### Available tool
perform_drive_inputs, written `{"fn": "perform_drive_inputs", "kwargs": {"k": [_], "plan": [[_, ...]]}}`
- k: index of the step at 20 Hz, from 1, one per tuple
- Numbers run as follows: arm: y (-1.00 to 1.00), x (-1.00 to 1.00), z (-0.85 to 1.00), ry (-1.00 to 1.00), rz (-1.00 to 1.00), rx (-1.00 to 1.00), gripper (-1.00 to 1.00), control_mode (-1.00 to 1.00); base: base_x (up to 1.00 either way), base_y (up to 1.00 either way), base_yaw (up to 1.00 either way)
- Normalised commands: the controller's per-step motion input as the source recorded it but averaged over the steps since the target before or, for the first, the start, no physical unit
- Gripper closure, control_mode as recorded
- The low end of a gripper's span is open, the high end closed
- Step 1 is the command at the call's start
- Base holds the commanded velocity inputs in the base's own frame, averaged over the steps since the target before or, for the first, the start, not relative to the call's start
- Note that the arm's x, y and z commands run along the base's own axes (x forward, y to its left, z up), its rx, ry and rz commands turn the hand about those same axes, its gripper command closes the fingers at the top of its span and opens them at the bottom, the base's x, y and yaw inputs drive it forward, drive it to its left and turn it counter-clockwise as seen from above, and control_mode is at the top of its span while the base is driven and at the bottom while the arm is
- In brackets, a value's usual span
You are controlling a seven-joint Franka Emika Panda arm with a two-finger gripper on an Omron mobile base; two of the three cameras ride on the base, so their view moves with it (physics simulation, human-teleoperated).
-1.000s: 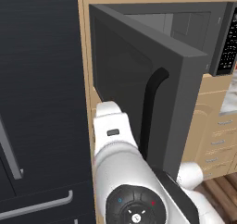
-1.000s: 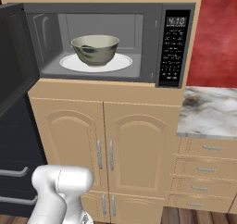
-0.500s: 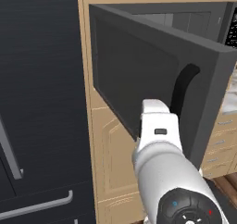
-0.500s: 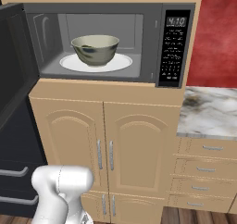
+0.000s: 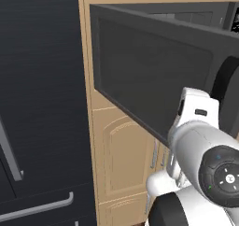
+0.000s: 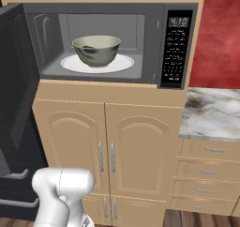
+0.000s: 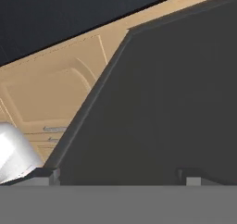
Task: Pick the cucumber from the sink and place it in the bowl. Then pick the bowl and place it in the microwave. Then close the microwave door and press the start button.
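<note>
Setting: you are facing a wall of tan wood cabinets (image 6: 108, 146) with the microwave (image 6: 115, 45) built in above them; a red wall panel (image 6: 220, 38) and a marbled counter (image 6: 211, 113) sit to the right, with a stack of drawers (image 6: 206, 177) under the counter.

Fridge: tall black fridge (image 5: 39, 103), left of the cabinet column in your left base view, with grey bar handles low on its front.

Microwave: cavity open to your right base view; the black button panel (image 6: 176, 48) runs down its right edge with a lit display at the top.

Bowl: the bowl (image 6: 96, 50) stands upright on the white round turntable plate (image 6: 97, 63) inside the cavity, about centred. You cannot see into it from here, so the cucumber's place cannot be told.

Microwave door: the microwave door (image 5: 154, 75) is swung out from its left hinge, partly open; its dark window pane faces your left base camera and its curved black handle (image 5: 223, 80) runs down the free edge on the right.

Arm: the white forearm rises from the lower right of your left base view, and the wrist lies against the lower right part of the door face, just beside the handle.

Gripper: in your hand view the gripper (image 7: 120, 174) is pressed up close to the door's dark pane, with two finger tips (image 7: 46, 176) set well apart at the bottom edge, so the jaws read as spread with nothing between them.
</note>
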Motion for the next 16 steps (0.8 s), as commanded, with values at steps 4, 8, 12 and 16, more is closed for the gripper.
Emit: {"fn": "perform_drive_inputs", "kwargs": {"k": [4, 8, 12, 16], "plan": [[-0.23, 0.23, -0.05, 0.07, -0.01, -0.01, -1.00, -1.00, 0.00, 0.00, 0.00], [-0.68, 0.42, 0.10, 0.00, 0.06, 0.00, -1.00, -1.00, 0.00, 0.00, 0.00], [-0.63, 0.22, 0.08, 0.02, 0.09, 0.00, -1.00, -1.00, 0.00, 0.00, 0.00], [-0.79, 0.06, 0.07, 0.01, 0.22, 0.01, -1.00, -1.00, 0.00, 0.00, 0.00]]}}
